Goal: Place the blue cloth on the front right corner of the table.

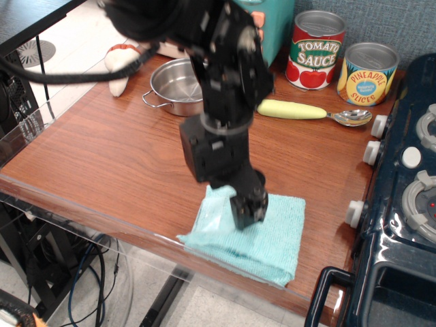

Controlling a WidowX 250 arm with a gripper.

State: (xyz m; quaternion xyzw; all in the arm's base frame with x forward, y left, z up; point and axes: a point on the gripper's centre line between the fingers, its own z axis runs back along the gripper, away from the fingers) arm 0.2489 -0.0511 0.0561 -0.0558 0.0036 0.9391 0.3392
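Observation:
The blue cloth (272,235) lies at the front right part of the table (102,157), next to the clear front rim. Its left side is bunched and lies on the table. The right side lies flat on the wood. My gripper points down over the cloth's left half, a little above the tabletop, and its fingers are open, clear of the cloth. The cloth's back left corner shows to the left of my gripper.
A dark blue toy stove (409,197) borders the table on the right, close to the cloth. A steel pot (178,85), a yellow-handled spoon (313,111), a tomato sauce can (317,51) and a pineapple can (368,73) stand at the back.

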